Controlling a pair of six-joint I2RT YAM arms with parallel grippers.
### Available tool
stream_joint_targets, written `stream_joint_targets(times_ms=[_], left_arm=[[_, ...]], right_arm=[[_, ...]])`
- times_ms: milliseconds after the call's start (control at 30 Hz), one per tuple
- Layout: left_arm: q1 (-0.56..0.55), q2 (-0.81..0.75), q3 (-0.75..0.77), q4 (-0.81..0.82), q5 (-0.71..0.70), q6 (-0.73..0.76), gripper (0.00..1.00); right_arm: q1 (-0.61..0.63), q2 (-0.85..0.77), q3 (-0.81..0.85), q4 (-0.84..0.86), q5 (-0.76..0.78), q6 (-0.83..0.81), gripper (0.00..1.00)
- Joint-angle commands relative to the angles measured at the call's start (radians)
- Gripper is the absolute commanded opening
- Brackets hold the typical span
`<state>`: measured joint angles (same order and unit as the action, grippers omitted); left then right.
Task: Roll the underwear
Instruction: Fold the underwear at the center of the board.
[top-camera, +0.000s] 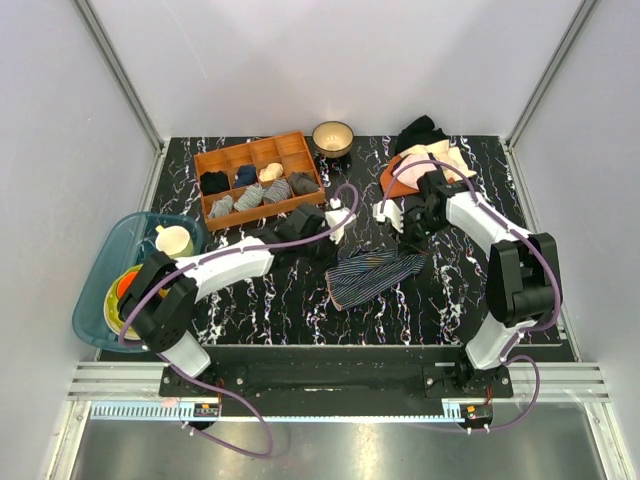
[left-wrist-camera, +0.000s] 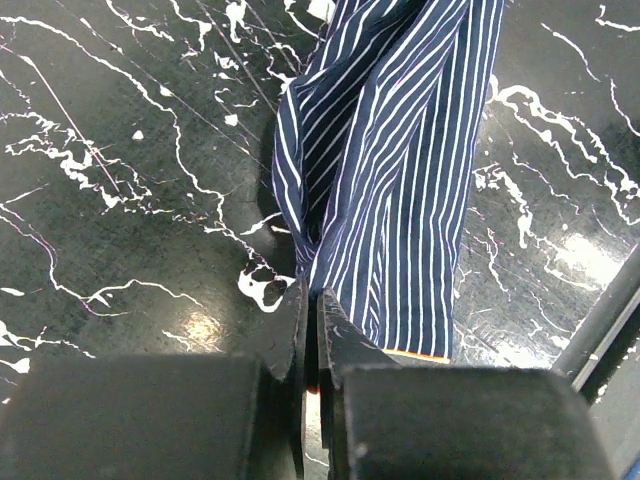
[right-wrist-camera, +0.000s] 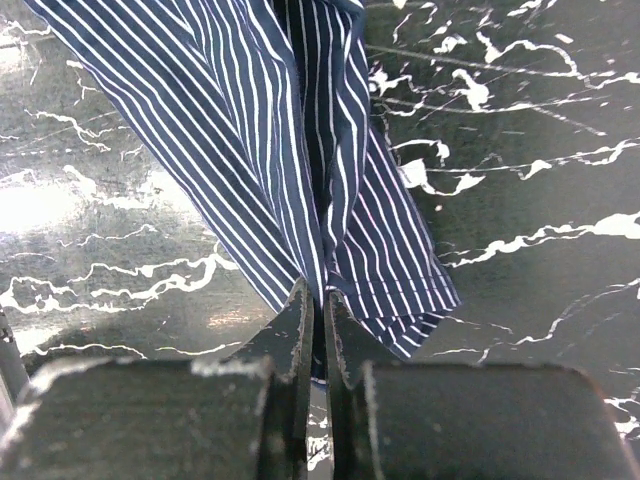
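Note:
The underwear (top-camera: 372, 273) is dark navy with pale pinstripes and lies bunched on the black marble table, stretched between the two grippers. My left gripper (top-camera: 333, 250) is at its left end. In the left wrist view the left gripper (left-wrist-camera: 310, 292) is shut, pinching the edge of the underwear (left-wrist-camera: 400, 170). My right gripper (top-camera: 411, 244) is at its right end. In the right wrist view the right gripper (right-wrist-camera: 318, 290) is shut on a fold of the underwear (right-wrist-camera: 250, 130). Both ends are lifted slightly off the table.
An orange divided tray (top-camera: 296, 143) with small cloth rolls stands at the back left. A bowl (top-camera: 332, 137) is beside it. A pile of black, cream and orange garments (top-camera: 425, 150) lies at the back right. A teal bin (top-camera: 108, 250) with dishes sits at the far left.

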<state>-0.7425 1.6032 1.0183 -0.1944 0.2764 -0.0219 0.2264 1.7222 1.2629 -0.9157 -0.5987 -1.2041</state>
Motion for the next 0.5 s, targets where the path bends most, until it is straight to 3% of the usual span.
stream_joint_targets(times_ms=[0,233,467], left_arm=[[-0.058,-0.039,-0.02,-0.01,-0.134,0.013,0.0],[-0.155,-0.043,-0.053,0.007,-0.301,-0.023,0.0],[-0.218,-0.005,-0.058,0.018,-0.338,-0.058,0.0]], right_arm=[[-0.002,-0.05,-0.051,0.061,0.031,-0.026,0.0],[-0.022,-0.07,-0.118,0.098,0.043,-0.044,0.0],[-0.029,-0.078,-0.192,0.123,0.056,-0.077,0.0]])
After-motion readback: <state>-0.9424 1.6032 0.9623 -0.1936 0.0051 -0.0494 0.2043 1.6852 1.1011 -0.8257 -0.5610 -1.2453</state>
